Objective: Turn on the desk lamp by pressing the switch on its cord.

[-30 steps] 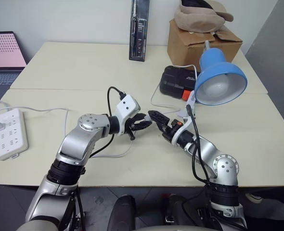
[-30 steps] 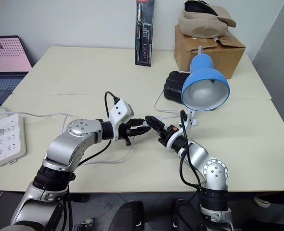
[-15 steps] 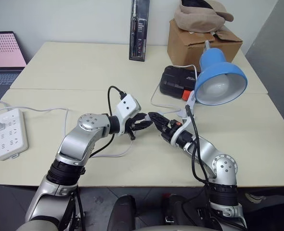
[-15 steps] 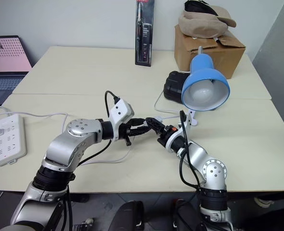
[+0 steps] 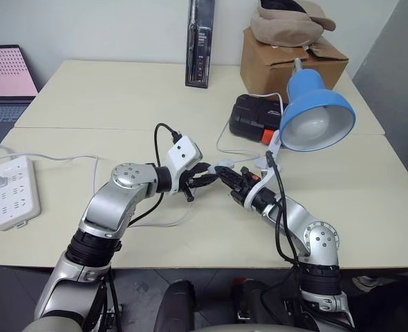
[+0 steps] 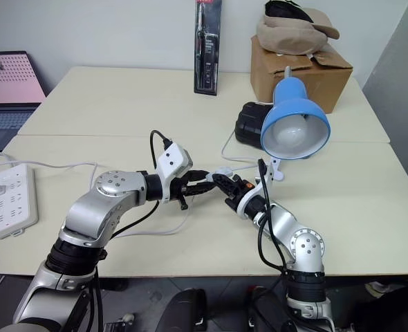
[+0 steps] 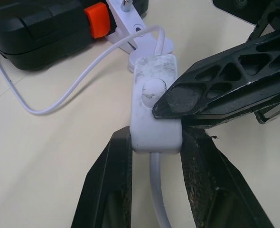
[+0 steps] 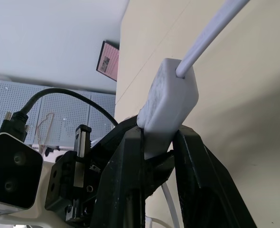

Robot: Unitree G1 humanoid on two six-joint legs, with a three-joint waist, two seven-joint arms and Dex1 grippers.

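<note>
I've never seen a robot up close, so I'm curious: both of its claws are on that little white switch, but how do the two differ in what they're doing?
The left end effector clamps the switch by its sides near the cord end; the right end effector pinches it across its faces, one fingertip by the round button. The left comes along the switch's length, the right from the side. Both are shut on the switch, held above the table.

One desk lamp [image 5: 317, 117], one switch [image 7: 155, 102], one power strip [image 5: 11, 191], one cardboard box [image 5: 287, 61], one laptop [image 5: 5, 83]
</note>
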